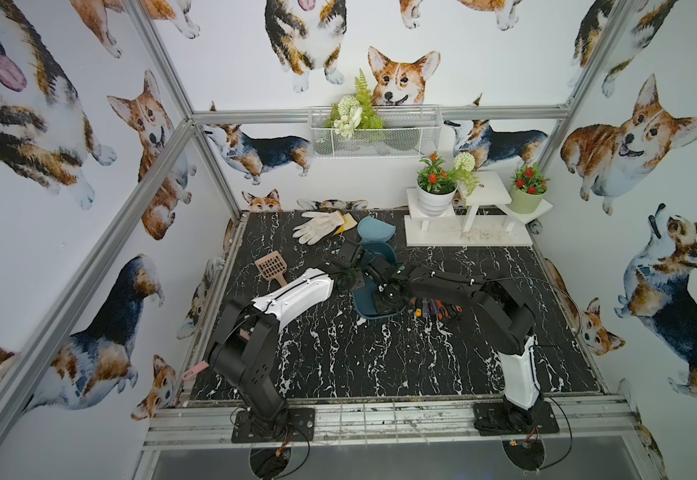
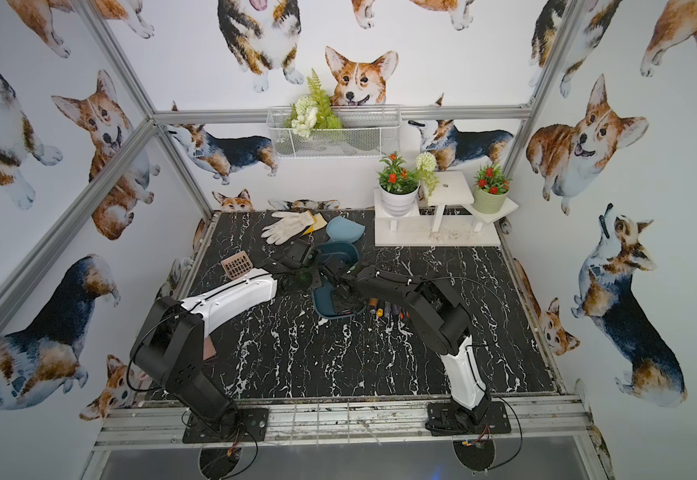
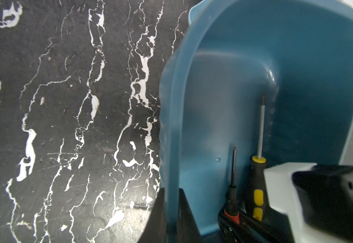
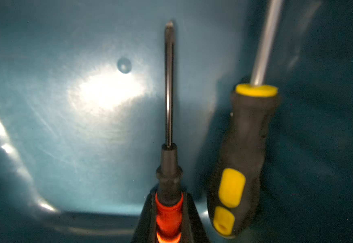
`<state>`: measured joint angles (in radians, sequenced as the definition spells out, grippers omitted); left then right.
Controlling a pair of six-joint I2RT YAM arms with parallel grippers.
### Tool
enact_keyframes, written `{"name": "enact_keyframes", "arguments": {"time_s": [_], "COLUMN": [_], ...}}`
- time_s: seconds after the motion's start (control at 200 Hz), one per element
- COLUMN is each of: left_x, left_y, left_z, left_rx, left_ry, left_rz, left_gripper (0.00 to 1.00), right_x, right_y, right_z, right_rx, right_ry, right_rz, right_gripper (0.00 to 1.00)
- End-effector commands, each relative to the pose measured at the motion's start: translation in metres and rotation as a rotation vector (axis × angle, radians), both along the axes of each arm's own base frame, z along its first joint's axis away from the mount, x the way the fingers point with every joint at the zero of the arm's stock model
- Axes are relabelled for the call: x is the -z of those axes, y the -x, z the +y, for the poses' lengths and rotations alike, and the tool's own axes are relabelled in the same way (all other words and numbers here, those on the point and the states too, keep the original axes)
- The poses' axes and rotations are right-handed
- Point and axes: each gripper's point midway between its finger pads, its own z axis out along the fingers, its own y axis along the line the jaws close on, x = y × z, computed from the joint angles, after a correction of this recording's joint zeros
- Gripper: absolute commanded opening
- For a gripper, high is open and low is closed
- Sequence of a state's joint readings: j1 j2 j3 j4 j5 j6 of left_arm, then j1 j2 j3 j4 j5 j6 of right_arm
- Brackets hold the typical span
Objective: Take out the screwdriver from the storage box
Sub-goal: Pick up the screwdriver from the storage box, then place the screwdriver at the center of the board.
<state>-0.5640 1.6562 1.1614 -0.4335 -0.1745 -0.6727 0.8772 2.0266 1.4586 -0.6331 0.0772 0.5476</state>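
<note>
In both top views one storage box lies mid-table, and the two arms meet over it. Just right of it sits a row of tool handles (too crowded to count). Farther back lie one glove and one lighter blue dustpan, with one slotted scoop to the left. Two potted plants stand at far right.

In the left wrist view the left gripper is pinched on the box's side wall, one finger inside and one outside. Two screwdrivers lie side by side in the box: a red-handled screwdriver and a yellow-and-black screwdriver.

In the right wrist view the right gripper is clamped on the red handle, with the shaft over the box floor. The yellow-and-black one lies just beside it, ungripped.
</note>
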Motion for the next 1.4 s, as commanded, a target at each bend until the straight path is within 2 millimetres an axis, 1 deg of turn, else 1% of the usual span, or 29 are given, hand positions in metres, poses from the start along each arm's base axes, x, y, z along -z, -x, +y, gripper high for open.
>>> {"name": "enact_keyframes", "arguments": {"time_s": [0.0,0.06,0.2,0.335,0.415,0.541,0.721,0.846,0.921,1.046,1.241,1.397], "left_x": [-0.012,-0.010,-0.010,-0.008,-0.006,-0.005,-0.007,-0.006,-0.006,-0.006,-0.008,-0.009], "left_y": [-0.006,-0.005,-0.003,-0.001,-0.001,-0.002,-0.002,-0.001,-0.001,0.000,0.000,0.001], "left_z": [-0.003,-0.002,0.000,0.002,0.002,0.001,0.001,0.002,0.002,0.003,0.003,0.005], "left_rx": [-0.005,-0.010,-0.019,-0.021,-0.022,-0.019,-0.017,-0.018,-0.017,-0.019,-0.016,-0.013], "left_ry": [0.024,0.024,0.027,0.020,0.018,0.019,0.020,0.017,0.017,0.017,0.011,0.004], "left_rz": [-0.043,-0.037,-0.039,-0.038,-0.033,-0.031,-0.035,-0.034,-0.033,-0.034,-0.035,-0.037], "left_gripper": [0.00,0.00,0.00,0.00,0.00,0.00,0.00,0.00,0.00,0.00,0.00,0.00], "right_x": [-0.014,-0.026,-0.056,-0.077,-0.086,-0.100,-0.118,-0.116,-0.108,-0.091,-0.064,-0.047], "right_y": [0.000,-0.001,-0.004,-0.007,-0.010,-0.014,-0.019,-0.019,-0.018,-0.015,-0.008,-0.004], "right_z": [-0.005,-0.003,-0.001,-0.005,-0.008,-0.018,-0.044,-0.069,-0.087,-0.109,-0.129,-0.130], "right_rx": [-0.007,-0.018,-0.038,-0.015,0.004,0.035,0.074,0.087,0.105,0.135,0.156,0.155], "right_ry": [0.002,-0.019,-0.075,-0.145,-0.189,-0.231,-0.245,-0.185,-0.131,-0.071,0.022,0.049], "right_rz": [-0.030,-0.054,-0.110,-0.135,-0.133,-0.144,-0.167,-0.173,-0.148,-0.090,-0.018,0.026], "right_gripper": [0.04,0.00,0.00,0.00,0.00,0.00,0.00,0.00,0.00,0.00,0.00,0.00]}}
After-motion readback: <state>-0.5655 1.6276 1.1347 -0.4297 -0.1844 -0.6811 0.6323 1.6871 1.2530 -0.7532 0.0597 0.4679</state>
